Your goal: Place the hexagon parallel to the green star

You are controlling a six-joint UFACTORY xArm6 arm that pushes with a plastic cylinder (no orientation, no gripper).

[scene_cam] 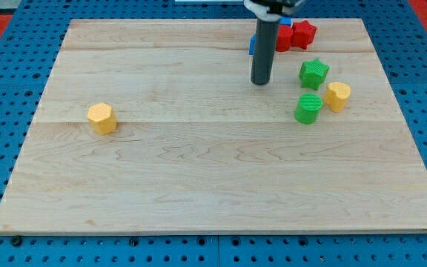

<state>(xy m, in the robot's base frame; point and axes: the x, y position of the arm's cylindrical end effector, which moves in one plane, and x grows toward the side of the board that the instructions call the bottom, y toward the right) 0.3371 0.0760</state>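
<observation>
At the view's top, my tip [261,81] is seen near the green star [313,72] (no pincer shown, state untellable); the far-off yellow hexagon [102,117] must be reached next.

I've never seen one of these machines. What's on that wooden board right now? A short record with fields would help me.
surface: pale wooden board on a blue pegboard
my tip: end of the dark rod, touching no block, to the view's left of the green star
green star block: upper right area
green round block: just below the star
yellow block: right of both green ones, shape unclear
yellow hexagon block: alone at the view's left
red blocks: at the top edge, partly hidden by the rod
blue block: mostly hidden behind the rod
</observation>
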